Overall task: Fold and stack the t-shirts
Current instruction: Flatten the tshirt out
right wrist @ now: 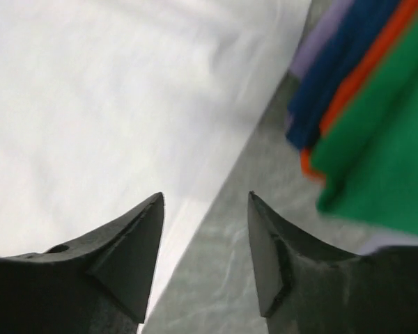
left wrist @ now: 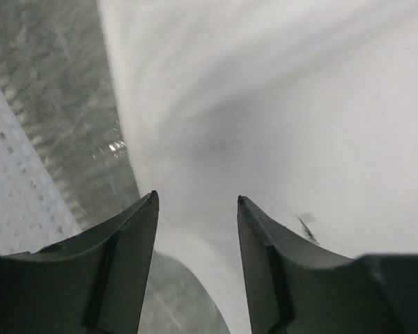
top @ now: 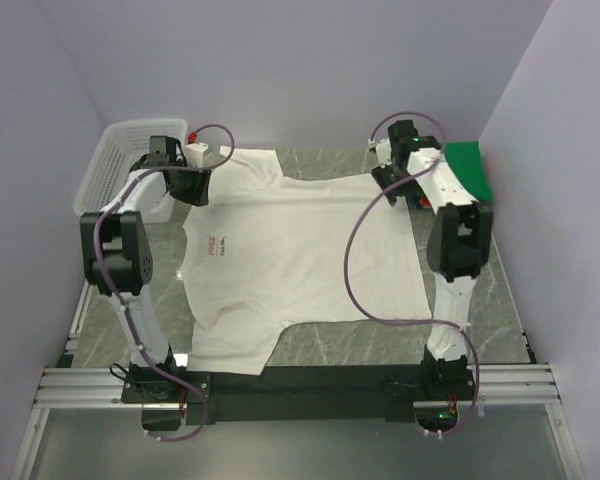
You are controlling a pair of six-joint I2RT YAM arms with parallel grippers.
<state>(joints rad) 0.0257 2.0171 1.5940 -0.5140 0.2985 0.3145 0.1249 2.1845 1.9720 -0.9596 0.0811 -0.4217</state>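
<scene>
A white t-shirt [top: 300, 260] with a small red chest logo lies spread flat on the table, collar to the left. My left gripper [top: 192, 186] is open over its far-left sleeve edge; the left wrist view shows the white cloth [left wrist: 279, 118] between and beyond the fingers. My right gripper [top: 392, 180] is open over the shirt's far-right hem corner; the right wrist view shows the cloth edge [right wrist: 125, 104] by the left finger. A stack of folded tees, green on top [top: 472, 168] with orange and blue below [right wrist: 348, 62], sits at the far right.
A white mesh basket [top: 115, 165] stands at the far left, also showing in the left wrist view [left wrist: 17, 195]. The marbled table top [top: 500, 300] has side walls close by. Purple cables loop over the shirt from the right arm.
</scene>
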